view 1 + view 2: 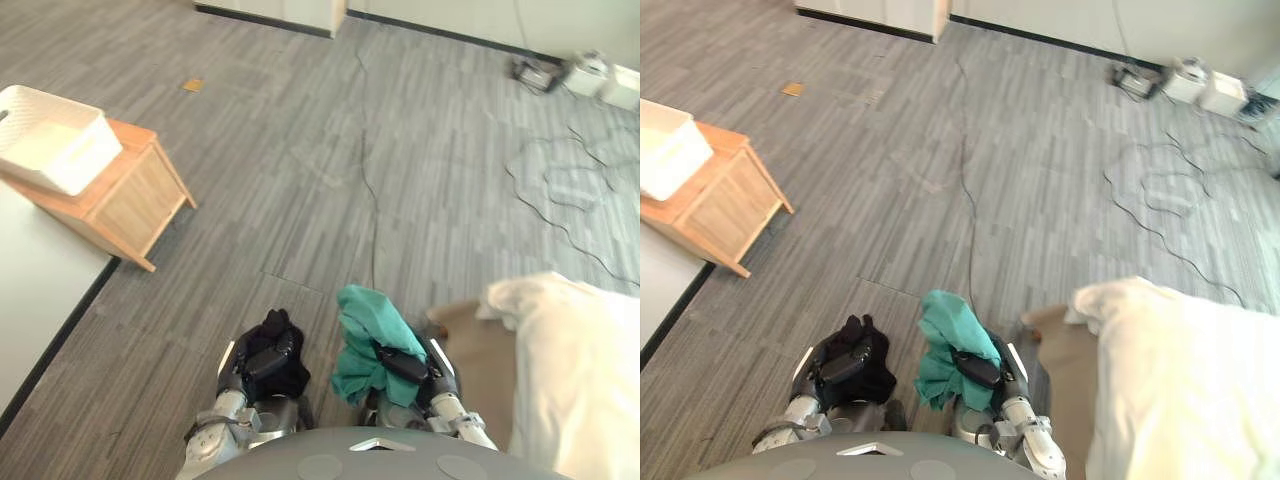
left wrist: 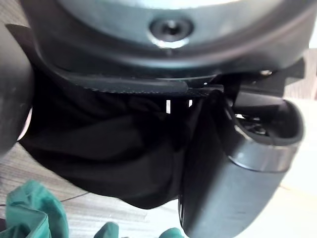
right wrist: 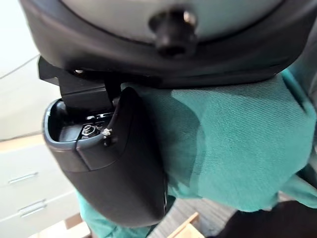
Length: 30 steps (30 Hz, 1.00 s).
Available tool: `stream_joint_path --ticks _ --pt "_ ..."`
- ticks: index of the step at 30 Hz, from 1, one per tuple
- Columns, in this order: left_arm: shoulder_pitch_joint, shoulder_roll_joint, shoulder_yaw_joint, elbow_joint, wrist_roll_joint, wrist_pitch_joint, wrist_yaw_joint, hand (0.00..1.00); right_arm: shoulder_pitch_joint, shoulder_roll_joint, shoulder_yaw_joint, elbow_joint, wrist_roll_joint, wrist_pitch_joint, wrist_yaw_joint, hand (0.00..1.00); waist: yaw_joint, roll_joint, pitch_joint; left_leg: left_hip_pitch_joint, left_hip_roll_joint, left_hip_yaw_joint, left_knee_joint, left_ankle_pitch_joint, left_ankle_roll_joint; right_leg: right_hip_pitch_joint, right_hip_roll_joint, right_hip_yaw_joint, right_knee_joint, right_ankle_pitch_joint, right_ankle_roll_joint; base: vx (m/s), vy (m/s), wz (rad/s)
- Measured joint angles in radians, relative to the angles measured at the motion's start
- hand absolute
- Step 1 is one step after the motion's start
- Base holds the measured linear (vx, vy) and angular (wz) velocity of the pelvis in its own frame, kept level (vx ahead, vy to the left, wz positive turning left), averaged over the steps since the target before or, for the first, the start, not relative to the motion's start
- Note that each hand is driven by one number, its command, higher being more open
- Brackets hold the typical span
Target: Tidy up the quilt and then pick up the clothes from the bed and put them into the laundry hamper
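Observation:
My left hand [image 1: 262,362] is shut on a bundled black garment [image 1: 285,378], held low in front of me; the left wrist view shows the black cloth [image 2: 109,148] pressed under the thumb [image 2: 233,168]. Beside it my right hand [image 1: 405,364] is shut on a teal green garment [image 1: 362,330] that hangs in folds; the right wrist view shows the teal cloth [image 3: 237,144] against the thumb [image 3: 124,168]. A white laundry hamper [image 1: 45,137] stands on a wooden bedside cabinet [image 1: 125,200] at the far left. The cream quilt [image 1: 575,380] lies on the bed at the right.
A white surface with a dark edge [image 1: 30,290] runs along the left. Grey carpet floor [image 1: 330,170] stretches ahead, crossed by cables [image 1: 560,195]. White boxes and a device [image 1: 585,75] sit by the far wall at top right. A tan sheet [image 1: 480,350] shows beside the quilt.

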Motion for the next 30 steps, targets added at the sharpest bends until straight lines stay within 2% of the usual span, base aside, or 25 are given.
stream_joint_path --ticks 1,3,5,6,7,8,9,10,11,12,13,15,17,18,19,20,22,23,24,25,26,27,28,29,30 --pt "-0.009 0.001 0.000 -0.001 0.000 0.001 -0.004 0.00 0.003 0.008 0.001 -0.018 0.004 0.000 -0.005 0.00 -0.013 0.009 0.004 0.021 0.014 -0.029 -0.025 0.008 -0.012 -0.006 0.022 -0.004 -0.142 0.040 0.004 0.34 -0.095 0.88" --pt "0.009 -0.002 -0.013 -0.021 0.000 -0.002 -0.013 0.00 0.045 0.034 0.007 -0.073 0.019 0.011 -0.013 0.00 0.003 -0.001 0.005 0.084 0.027 -0.049 -0.077 -0.003 -0.045 -0.035 0.040 0.057 -0.378 0.189 0.009 0.40 -0.143 0.66" --pt "0.055 -0.006 -0.019 -0.024 -0.003 -0.005 -0.013 0.00 0.073 0.048 0.023 -0.110 0.018 0.026 -0.017 0.00 -0.003 -0.019 -0.002 0.145 0.027 -0.061 -0.096 -0.029 -0.086 -0.045 0.031 0.107 -0.358 0.238 0.005 0.46 -0.259 0.47" --pt "0.085 -0.007 -0.020 -0.026 -0.004 -0.010 -0.022 0.00 0.101 0.055 0.038 -0.142 0.019 0.030 -0.024 0.00 -0.004 -0.025 -0.013 0.177 0.040 -0.079 -0.096 -0.074 -0.110 -0.055 0.031 0.119 -0.297 0.245 -0.012 0.53 -0.329 0.60" --pt "0.088 -0.006 -0.020 -0.030 -0.005 -0.011 -0.030 0.00 0.111 0.058 0.049 -0.156 0.018 0.032 -0.024 0.00 -0.006 -0.026 -0.018 0.185 0.052 -0.089 -0.095 -0.100 -0.108 -0.061 0.035 0.113 -0.260 0.245 -0.015 0.54 -0.378 0.54" --pt "0.110 -0.021 -0.014 -0.033 -0.006 -0.012 -0.031 0.00 0.122 0.051 0.072 -0.171 0.014 0.046 -0.024 0.00 -0.006 -0.003 -0.034 0.206 0.101 -0.092 -0.080 -0.137 -0.150 -0.071 0.069 0.098 -0.192 0.275 -0.047 0.56 -0.389 0.42" --pt "0.131 -0.031 -0.011 -0.039 -0.006 -0.012 -0.032 0.00 0.117 0.046 0.083 -0.173 0.014 0.051 -0.024 0.00 -0.006 0.017 -0.053 0.201 0.136 -0.102 -0.040 -0.153 -0.172 -0.064 0.094 0.081 -0.172 0.265 -0.058 0.67 -0.521 0.33" --pt "0.140 -0.047 0.004 -0.072 -0.005 -0.013 -0.036 0.00 0.087 0.048 0.090 -0.167 0.014 0.073 -0.030 0.00 -0.003 0.028 -0.046 0.065 0.192 -0.095 0.282 -0.139 -0.174 -0.046 0.138 0.052 -0.127 0.202 -0.097 0.56 -0.483 0.18" --pt "0.144 -0.063 0.013 -0.093 -0.003 -0.016 -0.045 0.00 0.075 0.031 0.088 -0.175 0.015 0.075 -0.026 0.00 0.003 0.045 -0.037 -0.044 0.231 -0.103 0.523 -0.045 -0.132 -0.009 0.175 0.042 -0.136 0.172 -0.121 0.53 -0.515 0.05" --pt "0.145 -0.075 0.017 -0.102 0.005 -0.025 -0.050 0.00 0.068 0.014 0.083 -0.177 0.015 0.074 -0.020 0.00 0.009 0.057 -0.029 -0.103 0.246 -0.129 0.646 0.061 -0.133 0.025 0.193 0.043 -0.153 0.160 -0.134 0.53 -0.411 -0.39" --pt "0.134 -0.093 0.016 -0.108 0.009 -0.043 -0.061 0.00 0.045 -0.012 0.061 -0.159 0.015 0.075 -0.007 0.00 0.038 0.070 -0.003 -0.182 0.224 -0.179 0.821 0.114 -0.143 0.097 0.218 0.067 -0.191 0.133 -0.159 0.54 -0.348 -0.62" --pt "0.113 -0.094 0.002 -0.110 0.009 -0.053 -0.086 0.00 -0.003 -0.041 0.018 -0.107 0.016 0.077 -0.002 0.00 0.052 0.085 0.023 -0.298 0.138 -0.185 0.907 0.056 -0.143 0.203 0.221 0.104 -0.245 0.108 -0.171 0.52 -0.245 -0.64" --pt "0.118 -0.089 -0.019 -0.133 0.008 -0.075 -0.091 0.00 -0.018 -0.067 -0.027 -0.086 0.019 0.076 -0.001 0.00 0.057 0.083 0.025 -0.410 0.064 -0.109 0.748 0.036 -0.155 0.324 0.218 0.132 -0.334 0.090 -0.168 0.57 -0.209 -0.46" --pt "0.118 -0.085 -0.025 -0.138 0.008 -0.078 -0.090 0.00 -0.018 -0.074 -0.029 -0.087 0.021 0.076 -0.001 0.00 0.056 0.079 0.027 -0.423 0.056 -0.077 0.659 0.038 -0.156 0.356 0.215 0.136 -0.357 0.084 -0.167 0.56 -0.170 -0.31" --pt "0.117 -0.077 -0.044 -0.143 0.008 -0.086 -0.089 0.00 -0.012 -0.084 -0.030 -0.093 0.024 0.076 -0.001 0.00 0.054 0.071 0.027 -0.431 0.042 -0.001 0.451 0.054 -0.153 0.415 0.212 0.137 -0.403 0.075 -0.158 0.60 -0.154 -0.22" --pt "0.118 -0.070 -0.068 -0.147 0.008 -0.090 -0.088 0.00 0.005 -0.088 -0.029 -0.109 0.024 0.076 -0.001 0.00 0.052 0.067 0.027 -0.431 0.038 0.080 0.243 0.105 -0.153 0.475 0.211 0.137 -0.442 0.060 -0.133 0.62 -0.140 -0.15" --pt "0.118 -0.067 -0.105 -0.156 0.007 -0.089 -0.081 0.00 0.041 -0.090 -0.023 -0.139 0.023 0.075 -0.001 0.00 0.049 0.069 0.026 -0.431 0.037 0.177 -0.004 0.193 -0.154 0.552 0.216 0.127 -0.494 0.035 -0.093 0.64 -0.069 0.00" --pt "0.117 -0.067 -0.122 -0.164 0.007 -0.087 -0.072 0.00 0.061 -0.095 -0.010 -0.145 0.023 0.074 -0.002 0.00 0.048 0.071 0.025 -0.435 0.047 0.229 -0.044 0.204 -0.146 0.582 0.223 0.121 -0.506 0.019 -0.071 0.79 -0.007 -0.05" --pt "0.113 -0.067 -0.144 -0.162 0.008 -0.086 -0.067 0.00 0.084 -0.099 0.016 -0.143 0.018 0.076 -0.017 0.00 0.052 0.069 0.020 -0.432 0.068 0.290 -0.027 0.247 -0.084 0.635 0.227 0.117 -0.488 -0.014 -0.037 0.68 0.021 -0.03" --pt "0.107 -0.069 -0.149 -0.152 0.007 -0.080 -0.065 0.00 0.091 -0.096 0.026 -0.138 0.018 0.081 -0.030 0.00 0.052 0.065 0.009 -0.432 0.064 0.292 -0.003 0.289 -0.024 0.637 0.222 0.115 -0.456 -0.022 -0.039 0.73 0.053 0.07" --pt "0.093 -0.083 -0.152 -0.124 0.008 -0.068 -0.058 0.00 0.093 -0.092 0.034 -0.125 0.018 0.085 -0.042 0.00 0.044 0.062 -0.009 -0.431 0.052 0.280 0.017 0.311 0.036 0.602 0.204 0.102 -0.345 -0.025 -0.038 0.76 0.090 0.25" --pt "0.088 -0.088 -0.152 -0.115 0.010 -0.061 -0.044 0.00 0.084 -0.085 0.039 -0.105 0.016 0.087 -0.048 0.00 0.037 0.048 -0.026 -0.416 0.027 0.269 0.008 0.287 0.073 0.523 0.170 0.089 -0.165 -0.019 -0.037 0.77 0.100 0.33" --pt "0.101 -0.071 -0.144 -0.131 0.009 -0.066 -0.033 0.00 0.074 -0.073 0.045 -0.087 0.013 0.088 -0.050 0.00 0.029 0.024 -0.035 -0.360 -0.019 0.267 -0.031 0.258 0.101 0.395 0.108 0.091 0.133 0.071 -0.022 0.60 0.090 0.34" --pt "0.104 -0.064 -0.139 -0.137 0.009 -0.069 -0.027 0.00 0.064 -0.064 0.049 -0.076 0.013 0.088 -0.051 0.00 0.021 0.008 -0.030 -0.327 -0.045 0.254 -0.051 0.240 0.108 0.342 0.083 0.108 0.256 0.173 -0.001 0.59 0.049 0.55" --pt "0.100 -0.060 -0.138 -0.129 0.009 -0.069 -0.010 0.00 0.046 -0.054 0.054 -0.062 0.008 0.085 -0.049 0.00 0.006 -0.008 -0.030 -0.265 -0.081 0.222 -0.072 0.212 0.100 0.249 0.061 0.146 0.443 0.197 0.012 0.70 0.037 0.70"
